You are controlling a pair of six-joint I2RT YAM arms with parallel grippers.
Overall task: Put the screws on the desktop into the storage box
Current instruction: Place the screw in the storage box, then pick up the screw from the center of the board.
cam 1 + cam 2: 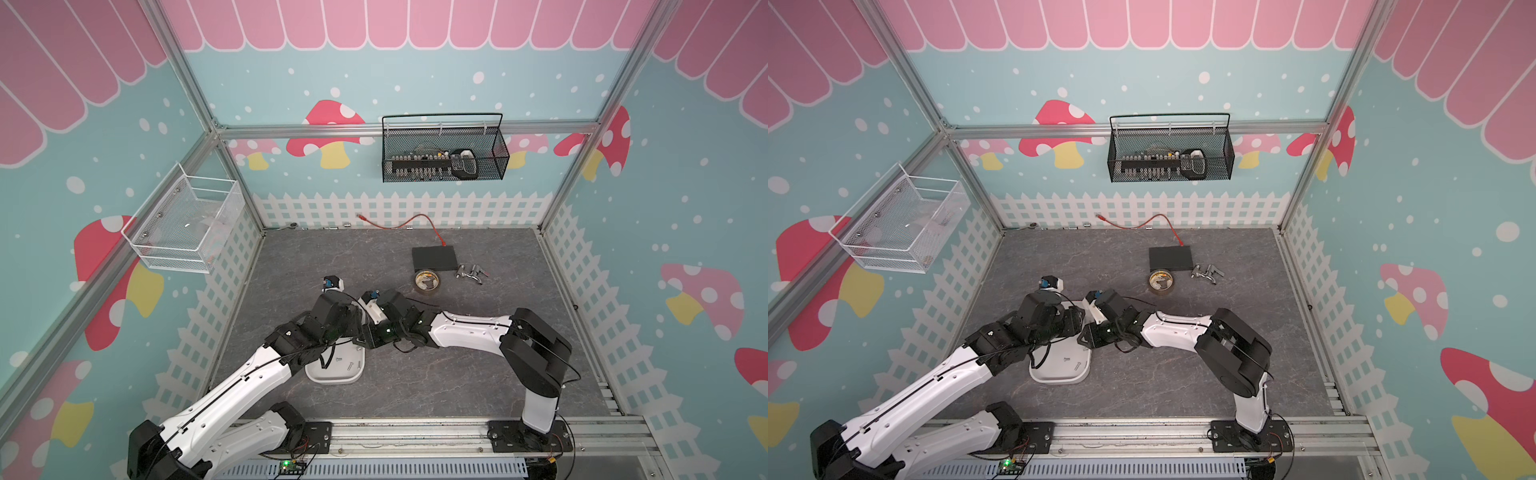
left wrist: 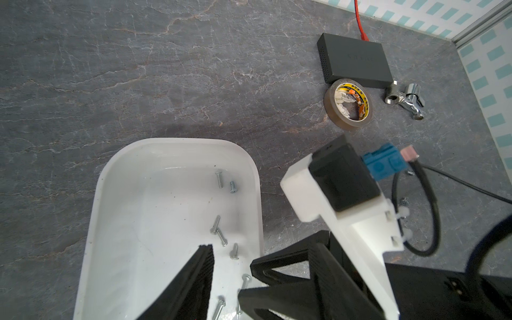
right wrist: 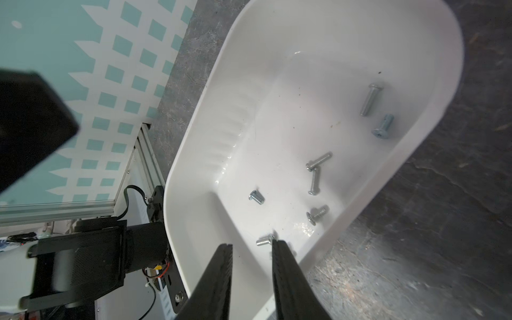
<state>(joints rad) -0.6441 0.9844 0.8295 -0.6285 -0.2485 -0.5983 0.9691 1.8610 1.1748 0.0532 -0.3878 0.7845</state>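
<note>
The white storage box (image 1: 332, 376) (image 1: 1059, 376) (image 2: 177, 140) (image 3: 221, 124) lies on the dark grey desktop (image 1: 415, 374), under both wrists. Several silver screws (image 2: 219, 178) (image 3: 370, 99) rest on its floor. My right gripper (image 3: 251, 243) hangs open over the box's near end with nothing between its fingers. One screw (image 3: 264, 239) lies by its fingertip. My left gripper (image 2: 255, 249) is open over the box. Both of its fingers (image 2: 199, 277) show, and the right gripper shows between them. Two small screws (image 2: 410, 172) (image 2: 405, 201) lie on the desktop by the right arm's cable.
A flat black box (image 1: 434, 258), a tape roll (image 1: 428, 282) and silver metal fittings (image 1: 469, 272) sit toward the back right. A red cable (image 1: 415, 220) runs along the back edge. A black mesh basket (image 1: 444, 149) and a white one (image 1: 187, 224) hang on the walls.
</note>
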